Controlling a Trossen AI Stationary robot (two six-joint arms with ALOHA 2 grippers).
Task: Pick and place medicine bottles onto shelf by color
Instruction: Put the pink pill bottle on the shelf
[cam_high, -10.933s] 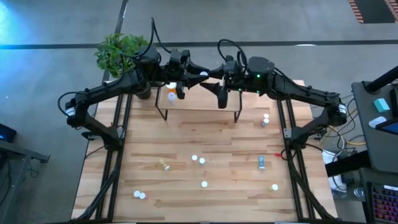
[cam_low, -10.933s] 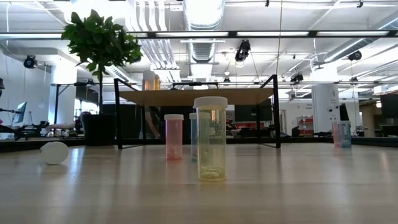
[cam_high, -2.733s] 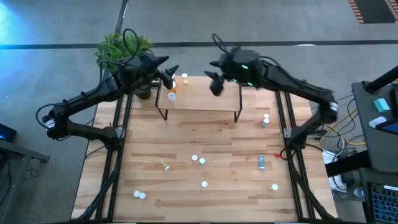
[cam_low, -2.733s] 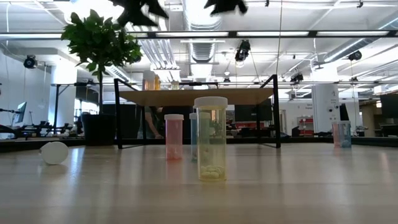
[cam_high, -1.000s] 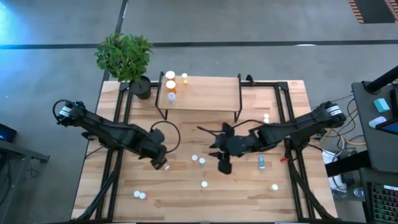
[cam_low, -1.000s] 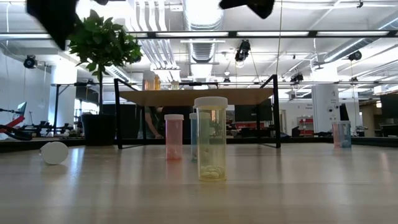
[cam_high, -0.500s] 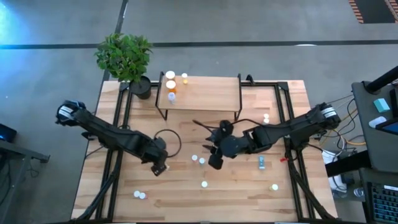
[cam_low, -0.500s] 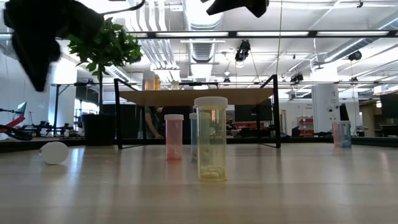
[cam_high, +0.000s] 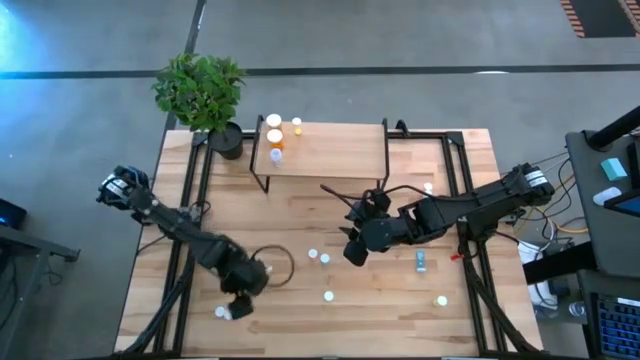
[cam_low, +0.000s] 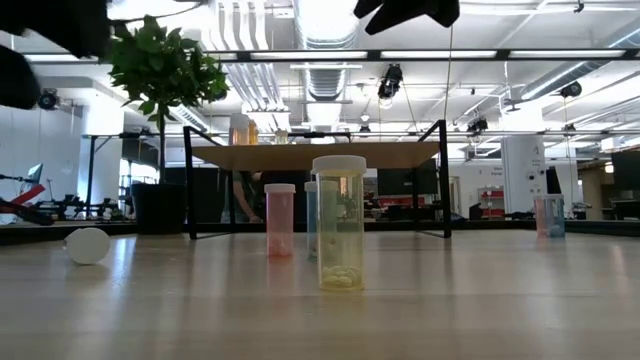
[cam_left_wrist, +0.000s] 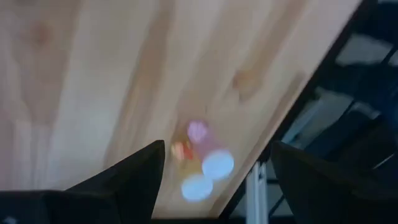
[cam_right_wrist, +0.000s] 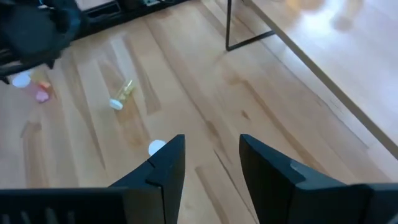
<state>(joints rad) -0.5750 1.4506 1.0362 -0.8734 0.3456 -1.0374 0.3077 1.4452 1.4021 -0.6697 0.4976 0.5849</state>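
The left gripper (cam_high: 237, 303) hangs with its dark fingers spread wide and nothing between them, low over the near-left part of the large butcher-block tabletop (cam_high: 380, 310), almost directly above a pair of white-capped small bottles, one orange-bodied and one pinkish (cam_left_wrist: 193, 140), that stand touching near the table's left edge; in the high view their caps (cam_high: 224, 313) show just beside the gripper. The right gripper (cam_high: 355, 250) hovers over the middle of the table, fingers partly apart and empty, near two more white-capped bottles (cam_high: 318, 256), with a yellow bottle lying on its side (cam_right_wrist: 122, 94) farther toward the left arm. The low light-wood shelf on a black wire frame (cam_high: 330, 155) stands at the far side and carries four bottles at its left end (cam_high: 273, 135); other bottles are scattered on the right, including a blue-green one lying down (cam_high: 421, 262). The step in hand looks like a reach for the next pick, most likely by the left arm. To do it well, I would centre the open fingers on one bottle only, since the two touch and a careless closure could catch both or tip the neighbour; approaching so one finger slips between them, or from the free outer sides, and gripping the body below the cap seems safest. These light cylinders probably roll easily once knocked over.
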